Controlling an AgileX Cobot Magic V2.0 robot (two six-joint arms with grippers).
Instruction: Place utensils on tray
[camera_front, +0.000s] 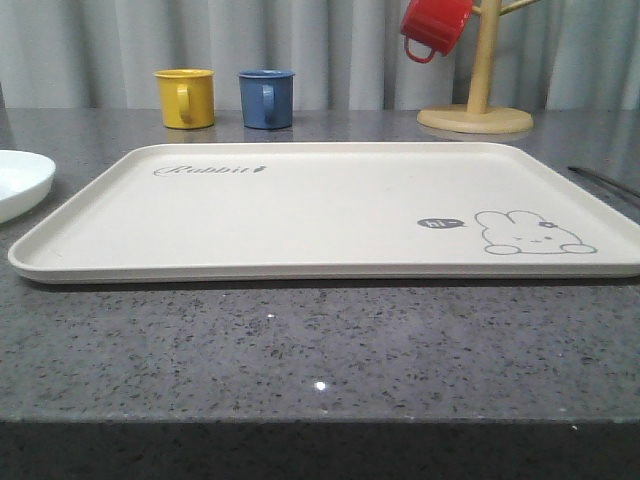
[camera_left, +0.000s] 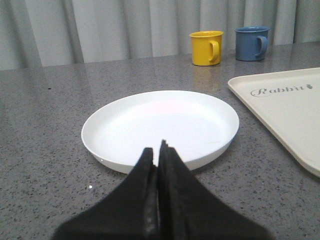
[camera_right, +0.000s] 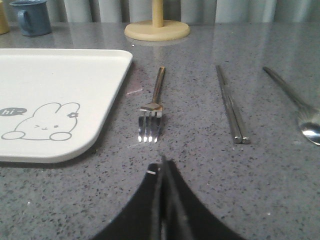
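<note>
The left end effector (camera_left: 159, 150) is seen with its jaws pressed together and nothing held between them; it is poised just short of the near rim of the plate (camera_left: 160, 127). The right end effector (camera_right: 162, 167) is likewise closed on nothing, and is positioned just short of the fork's tines.

The tray (camera_front: 300, 210) is taken as the landmark. It lies flat on the grey speckled table (camera_front: 320, 340), and no utensil is observed on it. The plate is found on the table to the left of the tray, apart from its rim. The fork (camera_right: 152, 107) is laid on the table just beside the tray's right edge, tines toward the robot. The chopsticks (camera_right: 231, 107) are laid together as a pair further right of the tray, beyond the fork. The spoon (camera_right: 300, 110) is placed furthest from the tray on that side, bowl toward the robot.

Behind the tray, a yellow mug (camera_front: 185, 97) and a blue mug (camera_front: 266, 98) are noted standing upright side by side. A wooden mug stand (camera_front: 476, 112) is recorded behind the tray's right far corner, with a red mug (camera_front: 434, 25) hung on it.
</note>
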